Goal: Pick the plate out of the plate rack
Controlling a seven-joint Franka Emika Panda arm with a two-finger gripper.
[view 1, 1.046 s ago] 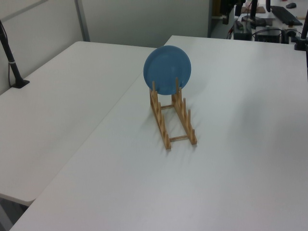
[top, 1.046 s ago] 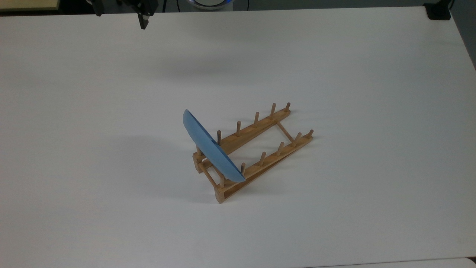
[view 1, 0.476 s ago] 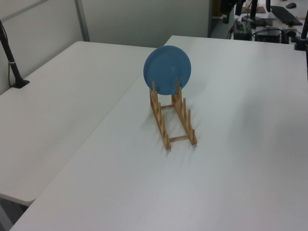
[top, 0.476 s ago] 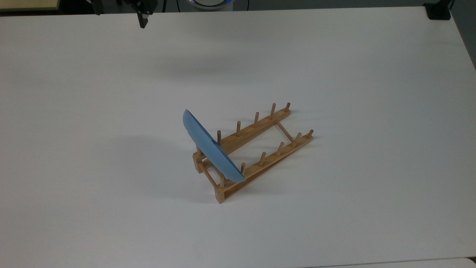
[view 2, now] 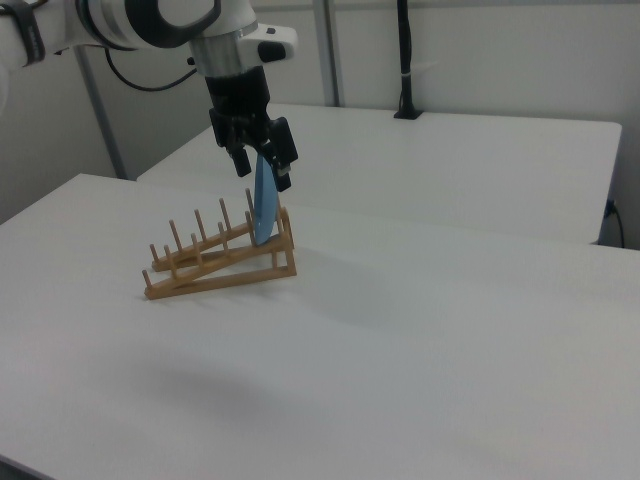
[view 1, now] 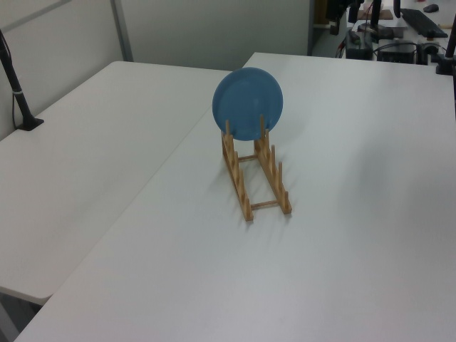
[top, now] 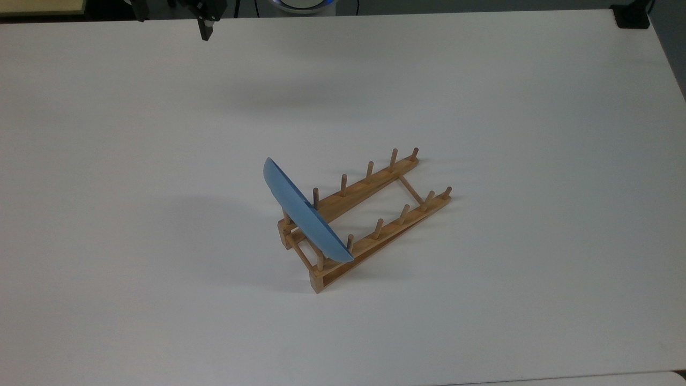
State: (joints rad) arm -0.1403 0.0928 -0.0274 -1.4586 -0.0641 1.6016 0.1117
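Note:
The light-blue plate [top: 300, 212] stands on edge between the pegs at one end of the wooden plate rack [top: 375, 185], near the middle of the white table. In the left view the plate [view 1: 247, 100] shows its round face at the far end of the rack [view 1: 246, 199]. My gripper [top: 206, 33] hangs at the top view's upper left edge, far from the rack. In the right view the gripper [view 2: 265, 168] is open and empty, high above the table; the plate [view 2: 265, 210] and rack [view 2: 210, 270] lie behind it in line of sight.
The white table [top: 482, 107] spreads wide around the rack. A black block [top: 632, 16] sits at the table's corner at the top view's upper right. A second white table [view 1: 92, 142] adjoins it, with a black clamped post [view 1: 18, 85].
The gripper has stayed still. The plate and rack have not moved.

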